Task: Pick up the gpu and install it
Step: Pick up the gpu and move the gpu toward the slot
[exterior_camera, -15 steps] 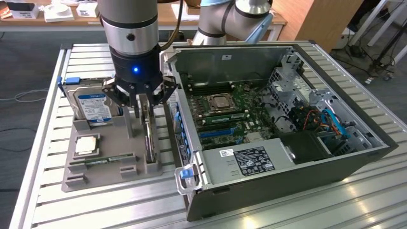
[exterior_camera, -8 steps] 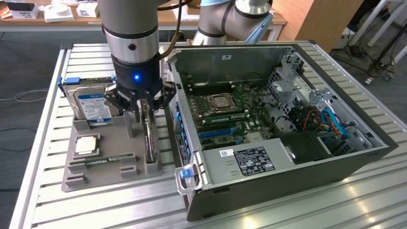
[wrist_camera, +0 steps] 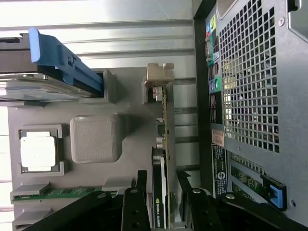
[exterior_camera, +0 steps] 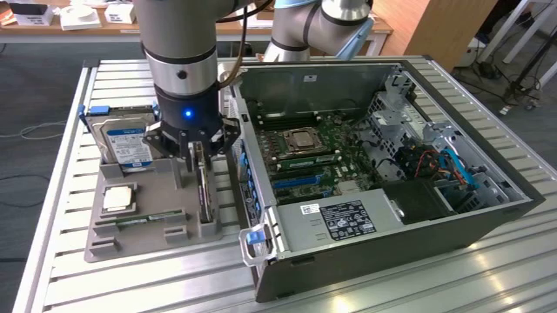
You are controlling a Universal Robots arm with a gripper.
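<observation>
The gpu (exterior_camera: 205,192) is a thin dark card standing on edge in a slot of the grey holder tray (exterior_camera: 139,238), to the exterior view's left of the open computer case (exterior_camera: 383,163). My gripper (exterior_camera: 198,151) hangs right over the card's far end, open, with one finger on each side of it. In the wrist view the gpu (wrist_camera: 164,139) runs edge-on away from my gripper (wrist_camera: 162,192), its pale end bracket (wrist_camera: 160,77) at the far end. Both black fingers (wrist_camera: 140,190) stand apart from the card with small gaps.
The tray also holds a silver hard drive (exterior_camera: 126,140) with a blue label, a CPU (exterior_camera: 117,197) and a green RAM stick (exterior_camera: 139,220). Inside the case lies the motherboard with blue slots (exterior_camera: 301,182). The case wall (wrist_camera: 250,96) stands close beside the card.
</observation>
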